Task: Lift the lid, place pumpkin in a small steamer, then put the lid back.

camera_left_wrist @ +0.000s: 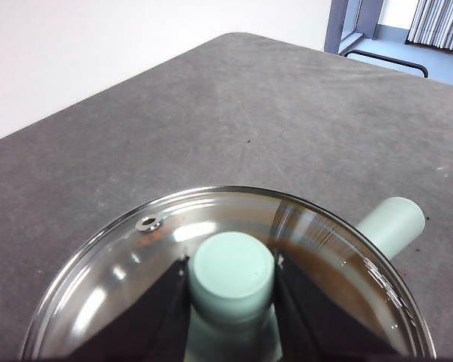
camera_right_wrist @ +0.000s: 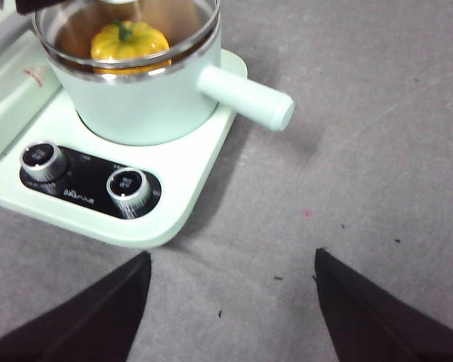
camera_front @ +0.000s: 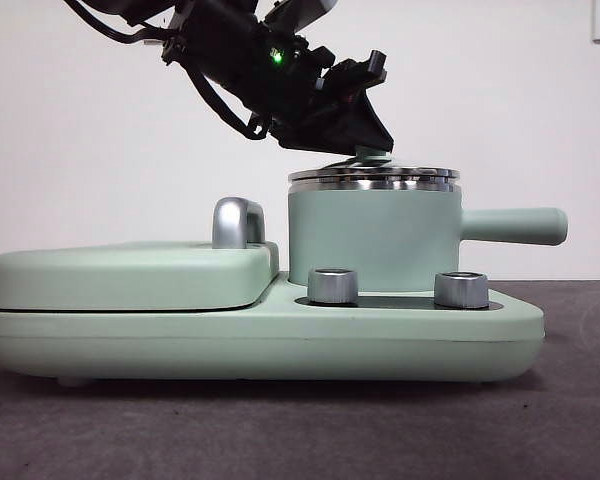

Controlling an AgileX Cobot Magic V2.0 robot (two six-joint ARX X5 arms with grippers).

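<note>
Two dials beside small steamer

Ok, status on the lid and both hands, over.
Left hand shut on lid knob, lid just above steamer. Pumpkin inside. Right hand open, back from the pot. Nothing in the way.

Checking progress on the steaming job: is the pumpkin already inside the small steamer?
Yes. The right wrist view shows the pumpkin sitting inside the small steamer, seen through the glass lid.
</note>
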